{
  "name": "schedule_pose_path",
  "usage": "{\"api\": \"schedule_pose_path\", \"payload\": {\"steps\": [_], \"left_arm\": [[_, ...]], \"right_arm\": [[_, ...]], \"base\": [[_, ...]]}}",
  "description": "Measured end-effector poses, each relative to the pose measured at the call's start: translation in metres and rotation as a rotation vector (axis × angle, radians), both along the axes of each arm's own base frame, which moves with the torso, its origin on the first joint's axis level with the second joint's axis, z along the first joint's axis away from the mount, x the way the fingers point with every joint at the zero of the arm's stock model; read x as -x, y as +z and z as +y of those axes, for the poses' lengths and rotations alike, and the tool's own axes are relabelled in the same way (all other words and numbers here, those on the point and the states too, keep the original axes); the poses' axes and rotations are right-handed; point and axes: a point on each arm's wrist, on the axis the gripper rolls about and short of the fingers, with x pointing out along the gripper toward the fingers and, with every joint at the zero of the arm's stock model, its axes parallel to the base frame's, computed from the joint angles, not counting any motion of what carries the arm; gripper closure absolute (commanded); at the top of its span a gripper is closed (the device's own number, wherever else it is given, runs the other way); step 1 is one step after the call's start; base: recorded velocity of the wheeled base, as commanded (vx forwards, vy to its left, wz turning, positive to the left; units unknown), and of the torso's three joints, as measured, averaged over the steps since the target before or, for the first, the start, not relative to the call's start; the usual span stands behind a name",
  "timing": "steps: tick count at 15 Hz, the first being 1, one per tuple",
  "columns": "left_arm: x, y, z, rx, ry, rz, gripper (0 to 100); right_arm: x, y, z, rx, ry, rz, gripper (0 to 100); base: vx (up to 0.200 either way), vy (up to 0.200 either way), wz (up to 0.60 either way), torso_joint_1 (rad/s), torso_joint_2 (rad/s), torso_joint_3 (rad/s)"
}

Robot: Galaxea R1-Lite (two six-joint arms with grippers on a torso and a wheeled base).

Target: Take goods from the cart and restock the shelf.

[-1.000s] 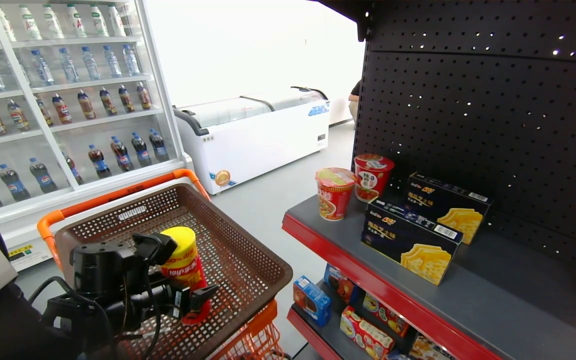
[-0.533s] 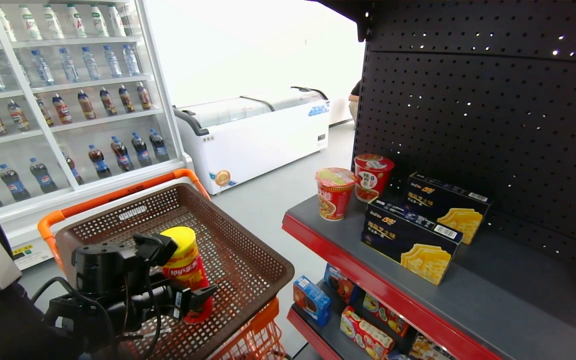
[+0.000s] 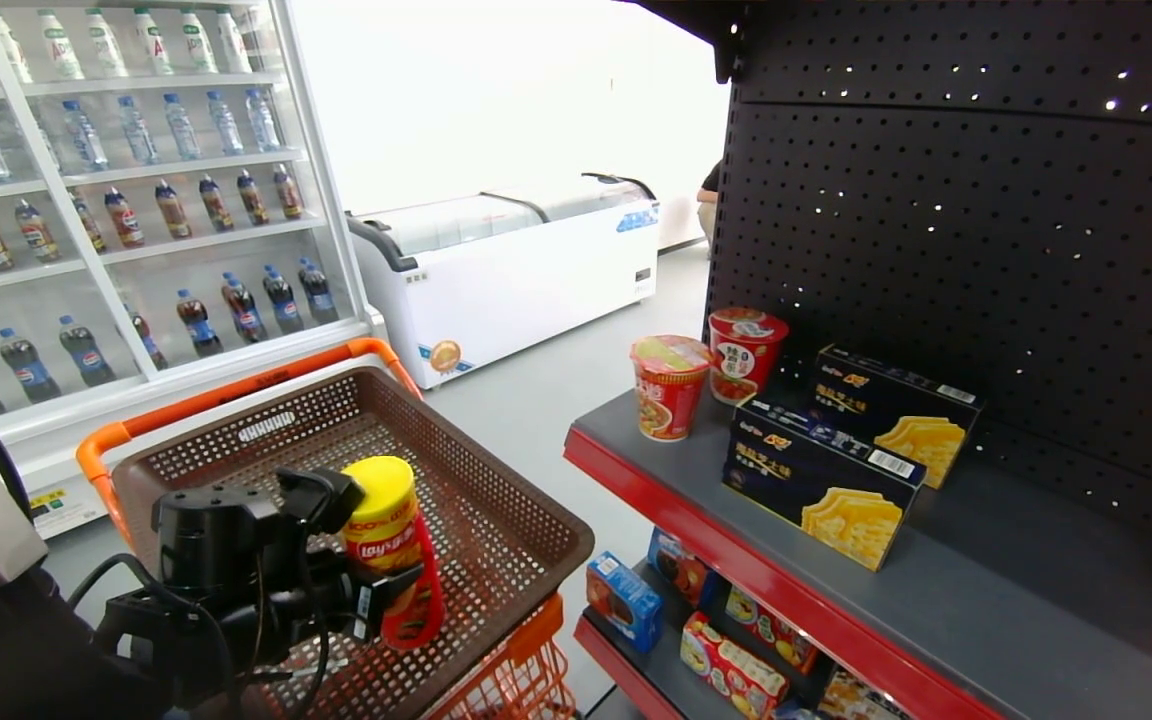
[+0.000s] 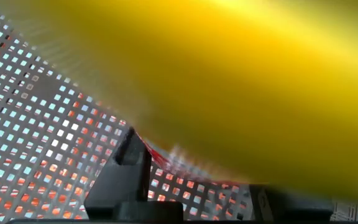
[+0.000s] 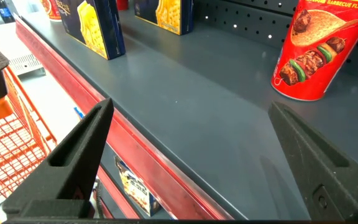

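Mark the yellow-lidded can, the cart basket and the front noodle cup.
can (image 3: 392, 548), head view, its red label.
basket (image 3: 481, 510), head view, its right mesh wall.
cup (image 3: 669, 398), head view, its side.

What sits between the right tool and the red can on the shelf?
Nothing: in the right wrist view, only bare grey shelf separates the open right tool from the upright red can.

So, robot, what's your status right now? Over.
Left gripper shut on yellow-lidded red chip can, at brown perforated cart basket. Right gripper open, over grey shelf board. Basket rim stands between can and shelf.
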Motion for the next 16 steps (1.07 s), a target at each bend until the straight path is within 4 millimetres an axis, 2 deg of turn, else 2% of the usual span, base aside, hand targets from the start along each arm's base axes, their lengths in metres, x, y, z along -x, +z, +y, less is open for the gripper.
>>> {"api": "schedule_pose_path", "payload": {"steps": [3,8,12,16], "left_arm": [[0.001,0.006,0.000,-0.031,-0.019,-0.042,100],[0.013,0.037,0.002,-0.015,-0.003,-0.137,100],[0.041,0.062,0.008,-0.101,0.030,-0.164,100],[0.078,0.085,0.015,-0.260,0.065,-0.304,100]], "right_arm": [[0.000,0.000,0.000,0.000,0.000,0.000,0],[0.000,0.000,0.000,0.000,0.000,0.000,0],[0.000,0.000,0.000,0.000,0.000,0.000,0],[0.000,0.000,0.000,0.000,0.000,0.000,0]], "base": [[0.000,0.000,0.00,0.000,0.00,0.000],[0.000,0.000,0.00,0.000,0.00,0.000],[0.000,0.000,0.00,0.000,0.00,0.000],[0.000,0.000,0.00,0.000,0.00,0.000]]}}
